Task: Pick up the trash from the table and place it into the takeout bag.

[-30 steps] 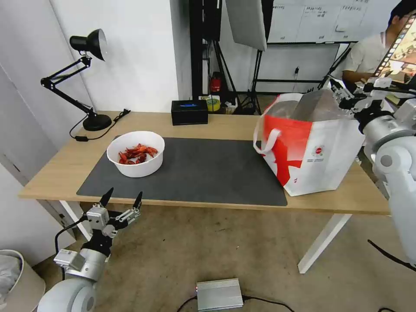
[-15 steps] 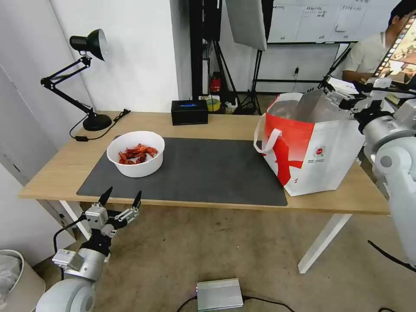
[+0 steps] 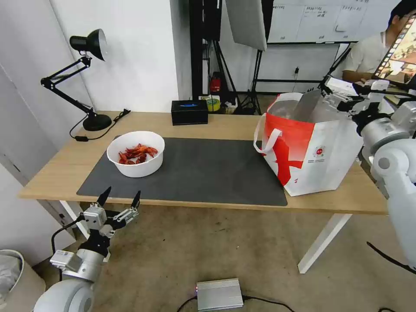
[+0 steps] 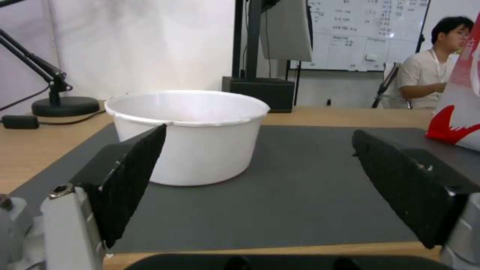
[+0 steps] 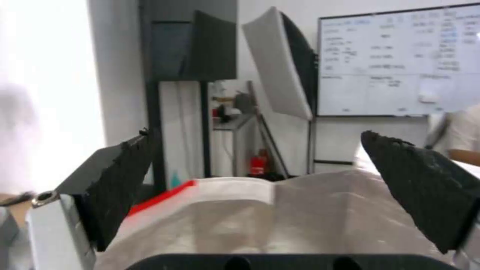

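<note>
Right gripper [image 3: 336,89], fingers spread and empty, has edged leftward over the boxy white-and-red takeout bag [image 3: 310,147]. White bowl of red crayfish shells [image 3: 135,153], bench's 9 o'clock, remains. Left gripper [image 3: 119,201] open, below it.
</note>
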You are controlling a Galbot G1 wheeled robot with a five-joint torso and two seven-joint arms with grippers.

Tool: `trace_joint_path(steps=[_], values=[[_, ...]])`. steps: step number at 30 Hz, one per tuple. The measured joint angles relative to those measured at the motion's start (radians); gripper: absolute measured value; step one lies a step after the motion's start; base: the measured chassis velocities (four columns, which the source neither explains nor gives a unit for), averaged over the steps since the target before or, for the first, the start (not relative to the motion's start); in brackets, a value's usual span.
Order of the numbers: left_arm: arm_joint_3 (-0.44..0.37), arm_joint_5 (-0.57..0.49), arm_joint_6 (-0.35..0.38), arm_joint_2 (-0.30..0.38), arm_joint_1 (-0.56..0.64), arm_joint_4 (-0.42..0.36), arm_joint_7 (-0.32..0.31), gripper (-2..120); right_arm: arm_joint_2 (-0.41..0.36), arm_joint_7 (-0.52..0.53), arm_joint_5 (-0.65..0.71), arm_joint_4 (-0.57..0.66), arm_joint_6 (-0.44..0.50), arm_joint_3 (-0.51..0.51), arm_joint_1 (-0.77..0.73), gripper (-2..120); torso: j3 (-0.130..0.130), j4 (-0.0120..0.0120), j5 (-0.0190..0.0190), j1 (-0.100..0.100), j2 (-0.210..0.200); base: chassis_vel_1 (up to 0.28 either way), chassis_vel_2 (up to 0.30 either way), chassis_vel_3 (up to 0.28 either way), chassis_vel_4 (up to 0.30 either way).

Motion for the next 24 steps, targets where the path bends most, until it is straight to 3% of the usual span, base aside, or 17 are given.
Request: trace_joint_path(steps=[12,15,19,24], values=[[-0.015,-0.007,-0.005,0.001,0.002,0.005,0.0,100,-0.005,-0.03,0.066,0.241,0.052,-0.027,-0.185,100,0.0,0.0001,-0.0002,0.0,0.0,0.0,0.0,0.0,0.0],[-0.032,-0.019,-0.017,0.002,0.004,0.013,0.0,100,0.018,0.021,0.014,0.336,0.056,-0.081,-0.325,100,0.0,0.0,-0.0001,0.0,0.0,0.0,0.0,0.0,0.0],[-0.037,-0.021,-0.018,0.002,0.006,0.016,0.0,100,0.036,0.044,-0.044,0.361,0.066,-0.122,-0.4,100,0.0,-0.0001,0.0001,0.0,0.0,0.0,0.0,0.0,0.0],[-0.044,-0.026,-0.02,0.01,0.006,0.019,0.0,100,0.076,0.136,-0.185,0.353,0.112,-0.262,-0.527,100,0.0,-0.0001,-0.0001,0.0,0.0,0.0,0.0,0.0,0.0]])
